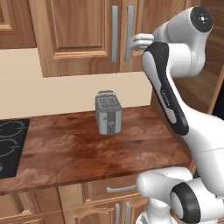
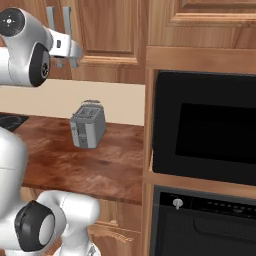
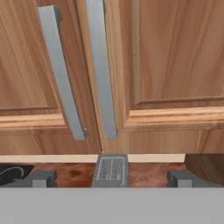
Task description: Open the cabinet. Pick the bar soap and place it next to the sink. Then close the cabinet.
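Observation:
The cabinet (image 1: 83, 35) hangs above the counter with both raised-panel doors shut. Its two grey bar handles (image 1: 114, 33) (image 1: 129, 33) stand side by side at the middle seam. My gripper (image 1: 136, 42) is open just in front of the lower end of the right door's handle, not touching it. From the right base view the gripper (image 2: 73, 53) overlaps the lower part of the handles (image 2: 66, 20). In the hand view the right handle (image 3: 101, 70) and left handle (image 3: 61, 74) rise above the gripper (image 3: 112, 179), both fingertips (image 3: 41, 178) wide apart. The bar soap is hidden and the sink is out of view.
A grey toaster (image 1: 107, 113) stands on the brown counter (image 1: 78, 153) below the cabinet. A black cooktop (image 1: 11, 144) lies at the counter's left. A tall unit with a black oven (image 2: 205, 125) bounds the counter's right end. Drawers (image 1: 118, 189) sit under the counter.

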Controlling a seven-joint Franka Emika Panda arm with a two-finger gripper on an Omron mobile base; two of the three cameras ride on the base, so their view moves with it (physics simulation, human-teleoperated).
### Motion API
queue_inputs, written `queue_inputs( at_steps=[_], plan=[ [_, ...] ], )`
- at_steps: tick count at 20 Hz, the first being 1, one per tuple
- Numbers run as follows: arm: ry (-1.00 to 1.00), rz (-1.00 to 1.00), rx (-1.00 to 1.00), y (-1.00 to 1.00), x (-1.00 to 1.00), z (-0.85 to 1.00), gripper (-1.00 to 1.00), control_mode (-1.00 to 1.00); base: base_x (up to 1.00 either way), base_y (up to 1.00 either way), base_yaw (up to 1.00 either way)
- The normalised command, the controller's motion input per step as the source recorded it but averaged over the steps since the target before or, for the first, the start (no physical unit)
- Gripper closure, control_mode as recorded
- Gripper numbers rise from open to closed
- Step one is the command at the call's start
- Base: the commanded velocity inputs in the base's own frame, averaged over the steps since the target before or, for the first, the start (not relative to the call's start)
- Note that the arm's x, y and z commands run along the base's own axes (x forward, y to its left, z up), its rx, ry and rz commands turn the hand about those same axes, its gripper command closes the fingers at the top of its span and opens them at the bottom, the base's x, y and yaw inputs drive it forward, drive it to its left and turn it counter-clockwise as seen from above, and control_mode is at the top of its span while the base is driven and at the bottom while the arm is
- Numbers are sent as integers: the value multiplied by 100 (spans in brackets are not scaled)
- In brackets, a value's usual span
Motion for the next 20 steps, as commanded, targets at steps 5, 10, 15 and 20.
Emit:
queue_inputs(
  at_steps=[5, 10, 15, 20],
  plan=[
    [6, 0, 0, 4, 44, 0, -100, -100, 0, 0, 0],
    [12, 0, 0, 21, 31, 0, -100, -100, 0, 0, 0],
    [6, 0, -1, 17, 33, 0, -100, -100, 0, 0, 0],
    [0, 0, -3, 0, 63, -6, -100, -100, 0, 0, 0]
  ],
)
